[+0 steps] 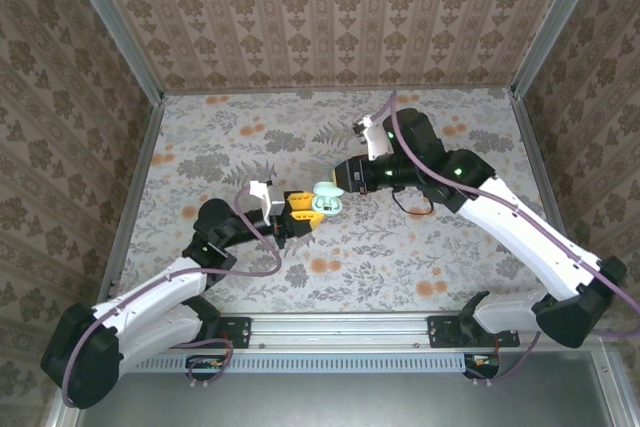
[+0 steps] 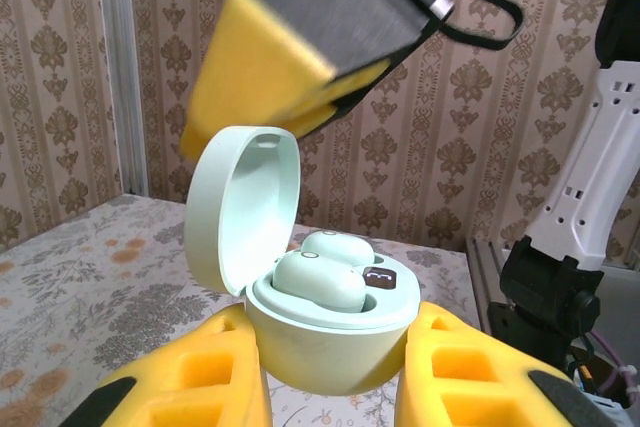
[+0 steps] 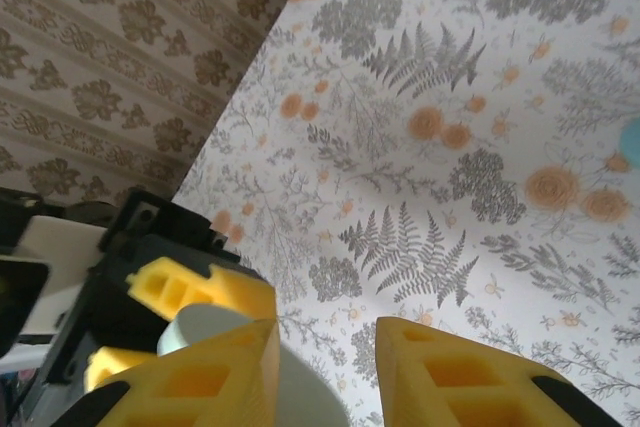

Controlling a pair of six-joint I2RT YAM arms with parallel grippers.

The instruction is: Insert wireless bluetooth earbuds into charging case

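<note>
Two white robot arms are meeting over a flower-printed tabletop walled in by damask-patterned panels. The left arm is reaching in from the near-left corner and the right arm from the near-right.

The left end effector is pinching the charging case between its yellow fingers, one pressing on each side of the pale mint base. It is holding the case upright, clear of the tabletop and right at the fingertips.

The right end effector is hovering just above and beyond that grip. Its own yellow fingers are standing spread, with printed tabletop showing through the gap between them. In the right wrist view the rounded pale case is sitting under and beside its left finger; whether the two are touching cannot be told. From the left wrist camera this end effector is looming, blurred, directly over the case.

The case's lid is standing open, hinged back on the side away from the left end effector's right finger and rising above both fingertips.

The earbuds, looking pale mint here, are lying side by side in the base's well, midway between the left end effector's fingers. A small dark window is showing just beside them.
</note>
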